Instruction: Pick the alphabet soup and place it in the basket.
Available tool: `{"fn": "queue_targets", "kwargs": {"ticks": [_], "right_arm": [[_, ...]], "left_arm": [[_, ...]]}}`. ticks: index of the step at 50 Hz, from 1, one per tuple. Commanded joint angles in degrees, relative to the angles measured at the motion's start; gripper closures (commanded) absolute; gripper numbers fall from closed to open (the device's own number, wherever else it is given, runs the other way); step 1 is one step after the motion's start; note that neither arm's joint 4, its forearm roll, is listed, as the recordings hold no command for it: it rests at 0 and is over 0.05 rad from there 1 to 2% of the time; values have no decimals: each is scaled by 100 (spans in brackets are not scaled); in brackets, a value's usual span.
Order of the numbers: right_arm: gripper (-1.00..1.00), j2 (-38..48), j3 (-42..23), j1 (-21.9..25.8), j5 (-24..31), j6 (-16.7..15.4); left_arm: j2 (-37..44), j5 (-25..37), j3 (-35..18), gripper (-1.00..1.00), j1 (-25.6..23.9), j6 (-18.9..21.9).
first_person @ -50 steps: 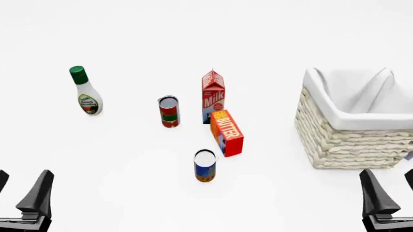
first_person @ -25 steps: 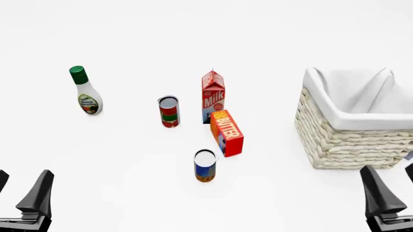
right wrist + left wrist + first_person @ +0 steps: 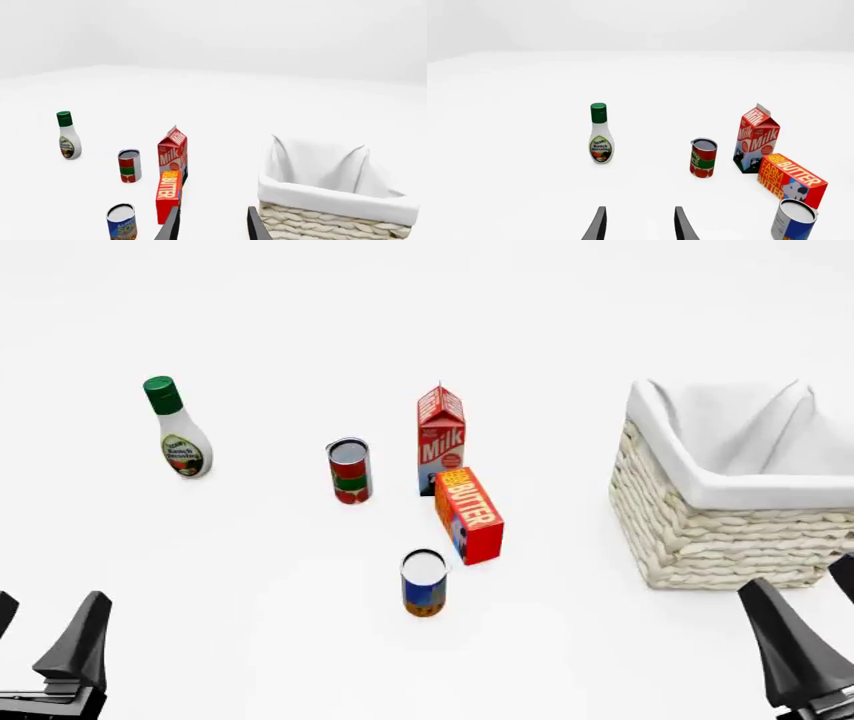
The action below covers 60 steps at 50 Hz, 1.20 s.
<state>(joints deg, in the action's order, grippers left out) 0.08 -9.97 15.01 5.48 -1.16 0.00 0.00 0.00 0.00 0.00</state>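
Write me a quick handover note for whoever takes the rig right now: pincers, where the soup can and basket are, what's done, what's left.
Left pincer: open, empty, low at the near left edge of the front view.
Right pincer: open, empty, near right, just in front of the basket.
Small blue-and-orange alphabet soup can with silver top: upright on the table, centre, just nearer than the orange butter box and apart from it.
Large cream wicker basket with white cloth lining: at the right; no can visible in it.
Done: nothing yet.
Left: grasp the can, carry it right, place it in the basket.
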Motion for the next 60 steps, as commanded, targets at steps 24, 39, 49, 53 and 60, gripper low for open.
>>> {"fn": "queue_targets", "kwargs": {"ticks": [24,39,49,53,60], "right_arm": [[-100,1579,-185,1545,-1376,-290],[-100,2635,-250,1924,-2282,-373],[-100,3224,-320,2139,-2738,-404],[-100,3390,-371,2190,-2847,-419],[-100,3808,-444,2332,-3151,-464]], "left_arm": [[0,0,0,-100,0,0],[0,0,0,-100,0,0],[0,0,0,-100,0,0],[0,0,0,-100,0,0],[0,0,0,-100,0,0]]}}
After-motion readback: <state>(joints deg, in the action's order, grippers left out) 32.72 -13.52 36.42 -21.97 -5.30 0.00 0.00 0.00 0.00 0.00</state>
